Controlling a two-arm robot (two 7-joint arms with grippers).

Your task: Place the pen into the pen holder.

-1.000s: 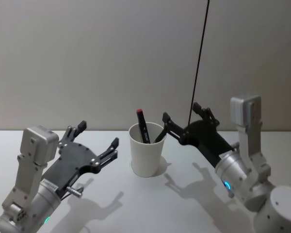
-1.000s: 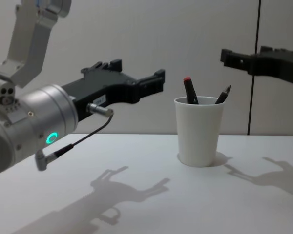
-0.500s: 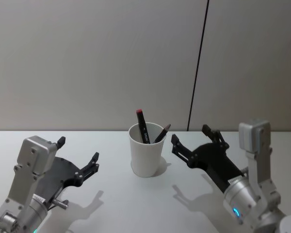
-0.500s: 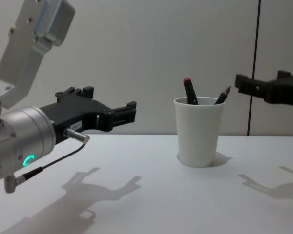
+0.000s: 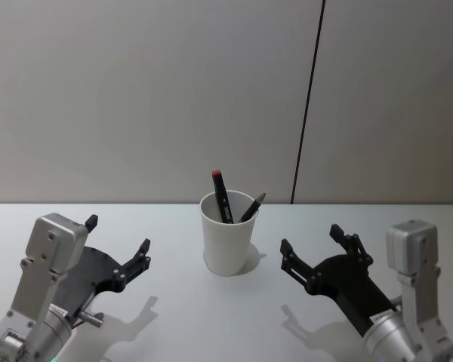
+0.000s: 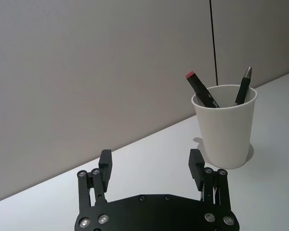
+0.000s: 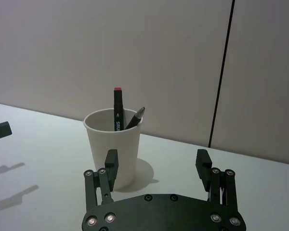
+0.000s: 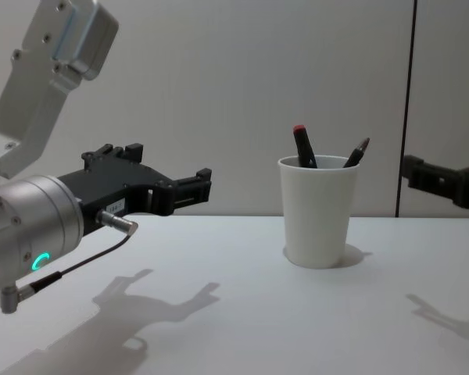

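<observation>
Both pens (image 5: 225,197) stand in the pen holder (image 5: 228,243). Left hand (image 5: 118,249) and right hand (image 5: 317,253) are wide, empty. Risk: either arm swinging inward would topple the light cup.

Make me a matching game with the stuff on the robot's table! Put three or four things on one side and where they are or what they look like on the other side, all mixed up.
Things:
1. pen holder
2. red-capped pen
3. left tool
4. right tool

Descriptions:
A. open and empty, on the robot's right of the cup
B. white, standing upright on the table
C. open and empty, on the robot's left of the cup
D. leaning inside the cup, tip sticking out above the rim

Pairs: 1-B, 2-D, 3-C, 4-A
</observation>
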